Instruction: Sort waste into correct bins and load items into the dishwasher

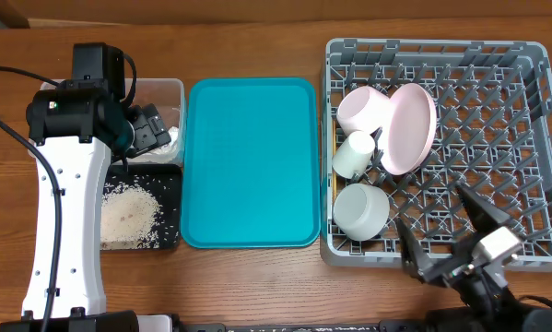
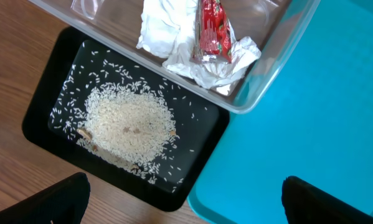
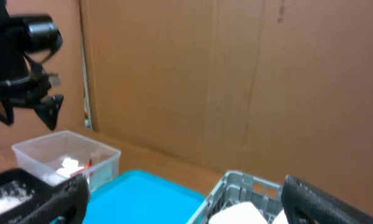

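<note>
- Rice grains [image 2: 127, 127] lie heaped in the middle of the shallow black tray [image 1: 171, 189], which sits by the left edge of the table [image 1: 257, 37], on its near side. Stray grains dot the rest of the tray floor.
- Just behind it, toward the far left corner, the clear plastic tub [image 1: 180, 88] holds crumpled white tissue [image 2: 214, 71], with a red crinkled wrapper [image 2: 212, 28] lying on top.
- The left tool [image 1: 152, 129] hangs above the line where tub and tray meet, its fingers spread wide and holding nothing.
- A teal serving tray [image 1: 250, 166] fills the middle of the table, just beside both bins.
- At the table's right edge, the grey dish rack [image 1: 524, 55] carries four pieces along its left side. A pale pink cup [image 1: 363, 109] sits farthest back, with a pale pink plate [image 1: 409, 129] leaning among the pegs beside it. In front of them is a small white cup [image 1: 354, 155] and, nearest the front, a white bowl [image 1: 360, 210].
- The right tool [image 1: 446, 231] hovers over the rack's near edge, jaws released, gripping nothing.
</note>
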You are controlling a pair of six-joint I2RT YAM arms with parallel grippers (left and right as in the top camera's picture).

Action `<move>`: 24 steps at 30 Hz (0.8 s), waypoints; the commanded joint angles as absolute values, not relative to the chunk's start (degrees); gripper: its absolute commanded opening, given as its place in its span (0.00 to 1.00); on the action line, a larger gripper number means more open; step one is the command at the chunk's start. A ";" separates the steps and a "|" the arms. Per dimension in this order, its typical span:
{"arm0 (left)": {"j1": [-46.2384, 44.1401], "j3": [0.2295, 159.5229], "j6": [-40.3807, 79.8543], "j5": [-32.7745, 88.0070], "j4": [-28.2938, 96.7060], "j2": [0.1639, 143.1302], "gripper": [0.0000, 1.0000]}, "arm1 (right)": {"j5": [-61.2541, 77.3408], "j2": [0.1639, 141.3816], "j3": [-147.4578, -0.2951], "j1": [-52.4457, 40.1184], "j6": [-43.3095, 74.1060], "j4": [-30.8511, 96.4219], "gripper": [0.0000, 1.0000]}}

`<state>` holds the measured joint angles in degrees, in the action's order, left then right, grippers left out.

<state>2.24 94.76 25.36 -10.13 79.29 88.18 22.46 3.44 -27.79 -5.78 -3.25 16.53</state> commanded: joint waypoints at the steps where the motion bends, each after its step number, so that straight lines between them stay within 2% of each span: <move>1: 2.22 95.31 25.54 -10.50 79.24 88.40 1.00 | 23.27 1.37 -21.26 -6.17 -3.22 11.07 1.00; 7: 2.24 95.31 25.54 -10.50 79.24 88.40 1.00 | 23.20 0.38 -8.82 -6.81 -3.25 -0.73 1.00; 13: 2.22 95.31 25.54 -10.50 79.24 88.40 1.00 | 20.51 0.16 -3.33 -6.81 -3.25 -8.64 1.00; 21: 2.22 95.31 25.54 -10.50 79.24 88.40 1.00 | 12.53 0.16 -0.34 -6.81 -3.25 -8.25 1.00; 24: 2.22 95.31 25.54 -10.50 79.24 88.40 1.00 | 11.29 0.16 -0.45 -6.81 -3.25 -1.83 1.00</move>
<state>2.26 94.76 25.36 -10.13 79.29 88.18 14.52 0.84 -1.17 -6.48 -3.22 -5.23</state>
